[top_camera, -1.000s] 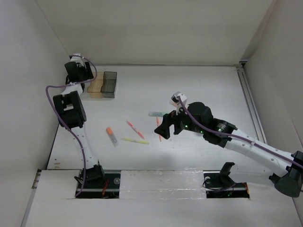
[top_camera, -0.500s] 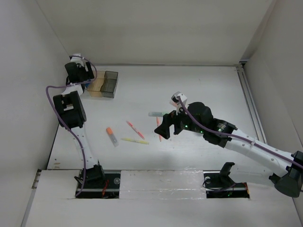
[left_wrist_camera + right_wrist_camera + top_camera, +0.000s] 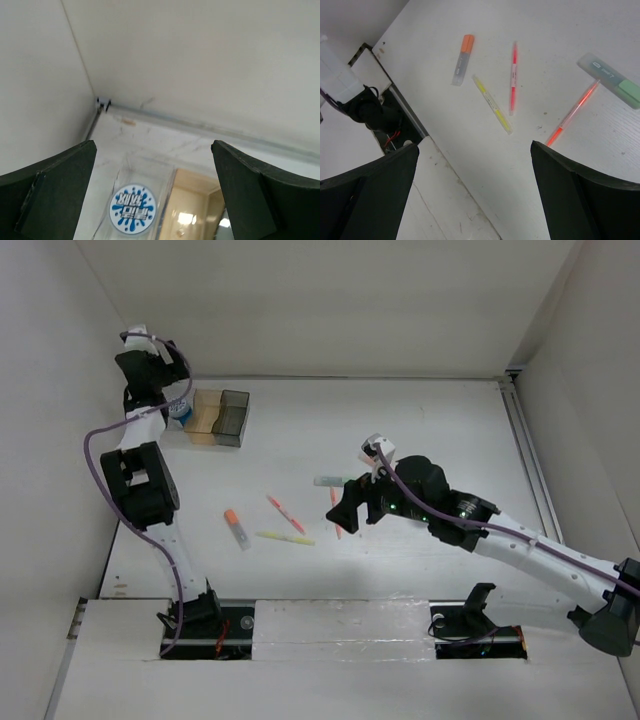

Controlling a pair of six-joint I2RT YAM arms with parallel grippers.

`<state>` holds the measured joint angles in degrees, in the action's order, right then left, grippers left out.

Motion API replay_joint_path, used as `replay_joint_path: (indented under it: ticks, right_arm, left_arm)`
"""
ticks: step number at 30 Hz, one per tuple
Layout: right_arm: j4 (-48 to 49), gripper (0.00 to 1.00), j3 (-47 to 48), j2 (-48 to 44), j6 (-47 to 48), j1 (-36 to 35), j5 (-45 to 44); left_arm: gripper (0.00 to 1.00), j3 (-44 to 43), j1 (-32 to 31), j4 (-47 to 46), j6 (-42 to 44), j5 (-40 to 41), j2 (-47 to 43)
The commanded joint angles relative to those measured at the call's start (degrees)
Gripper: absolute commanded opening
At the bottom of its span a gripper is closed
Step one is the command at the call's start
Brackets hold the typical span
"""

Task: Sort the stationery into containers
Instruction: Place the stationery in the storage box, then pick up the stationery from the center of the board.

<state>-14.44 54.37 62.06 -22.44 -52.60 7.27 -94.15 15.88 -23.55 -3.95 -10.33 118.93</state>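
A white counter (image 3: 430, 430) with faint scuff marks is boxed in by plain white panels: a back wall (image 3: 330, 300), a left wall (image 3: 45, 520) and a right wall (image 3: 600, 370). A pale metal rail (image 3: 527, 460) runs along the counter's right edge. The light is even and soft.

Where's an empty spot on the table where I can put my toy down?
The biggest bare patch of the table is along the far side, from the containers across to the rail on the right. The middle is crowded: the yellow pen, red pen and orange-capped marker lie there, close to the right gripper.
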Motion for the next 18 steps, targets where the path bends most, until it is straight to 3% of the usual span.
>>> replay_joint_path:
  ticks: [1, 5, 10, 13, 14, 15, 16, 18]
  right_arm:
    - [3.54, 1.00, 1.00, 0.34, 0.46, -0.40, -5.22]
    - [-0.76, 1.00, 2.67, 3.67, -0.23, 3.37, -12.44]
    - [-8.84, 1.00, 2.67, 4.47, -6.02, 10.93, -21.48]
    - [-14.73, 1.00, 2.14, 3.25, -9.02, 13.66, -28.00]
    - [-15.96, 1.00, 1.62, 2.63, -10.94, 14.19, -29.05]
    - [-17.63, 1.00, 1.01, 1.93, -11.83, 15.06, -30.46]
    - [-18.51, 1.00, -0.22, 1.14, -12.89, 15.07, -31.25]
    - [-20.45, 1.00, -1.36, -1.50, -16.66, 15.77, -32.84]
  left_arm:
    - [1.00, -0.17, 0.38, -2.55, -7.02, 1.71, -9.59]
    - [1.00, 9.30, 0.91, -3.43, -18.34, -1.27, -17.23]
    - [1.00, 13.73, -2.41, 0.68, -23.92, -2.86, -28.03]
    - [1.00, 11.90, -8.38, 13.23, -21.82, 4.32, -32.35]
    - [1.00, 10.58, -13.89, 21.19, -20.68, 8.18, -34.71]
    - [1.00, 9.17, -16.64, 25.35, -19.79, 15.87, -35.43]
    - [1.00, 7.59, -18.76, 29.49, -19.79, 18.65, -36.13]
    - [1.00, 4.68, -20.27, 39.05, -22.33, 16.95, -38.58]
